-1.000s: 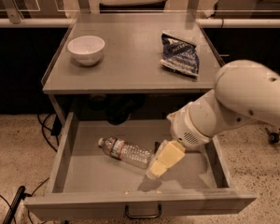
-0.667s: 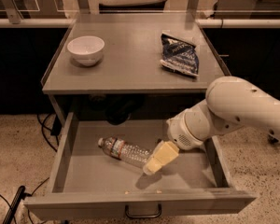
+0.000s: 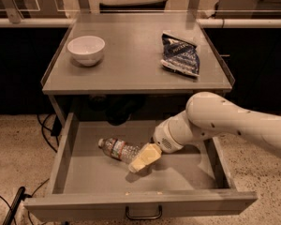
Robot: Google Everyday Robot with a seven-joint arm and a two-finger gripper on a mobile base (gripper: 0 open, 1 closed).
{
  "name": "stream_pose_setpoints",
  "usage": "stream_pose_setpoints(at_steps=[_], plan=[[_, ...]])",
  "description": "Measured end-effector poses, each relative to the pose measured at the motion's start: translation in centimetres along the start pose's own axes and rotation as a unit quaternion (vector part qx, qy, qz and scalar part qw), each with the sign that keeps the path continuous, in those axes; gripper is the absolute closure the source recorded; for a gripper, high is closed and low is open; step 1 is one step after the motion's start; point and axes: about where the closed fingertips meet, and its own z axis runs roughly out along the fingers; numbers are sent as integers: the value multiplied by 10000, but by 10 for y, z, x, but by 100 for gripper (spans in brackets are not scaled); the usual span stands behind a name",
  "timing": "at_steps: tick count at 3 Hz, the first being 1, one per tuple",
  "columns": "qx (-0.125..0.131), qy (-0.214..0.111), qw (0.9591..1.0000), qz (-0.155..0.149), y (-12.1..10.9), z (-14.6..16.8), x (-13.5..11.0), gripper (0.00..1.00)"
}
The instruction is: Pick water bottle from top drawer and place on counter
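The water bottle point(image 3: 116, 149) lies on its side in the open top drawer point(image 3: 63, 159), left of centre, with its white cap pointing to the left. My gripper point(image 3: 143, 159) reaches down into the drawer from the right. Its cream tip is at the bottle's base end and touches or overlaps it. The white arm point(image 3: 215, 123) crosses above the drawer's right side. The counter point(image 3: 131, 69) is above the drawer. The drawer's front panel carries a dark loop handle point(image 3: 143, 214).
A white bowl point(image 3: 86, 49) stands on the counter at the back left. A dark blue snack bag point(image 3: 180, 55) lies at the back right. Cables point(image 3: 47, 135) run along the floor to the left of the cabinet.
The arm has swung lower and to the left. The gripper has moved closer to the bottle's base end. The bottle has not moved.
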Motion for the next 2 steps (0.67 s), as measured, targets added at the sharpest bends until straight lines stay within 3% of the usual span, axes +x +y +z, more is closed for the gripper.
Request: stream_pose_setpoints(at_steps=[2], plan=[[18, -103, 9998, -172, 22, 50, -42, 0]])
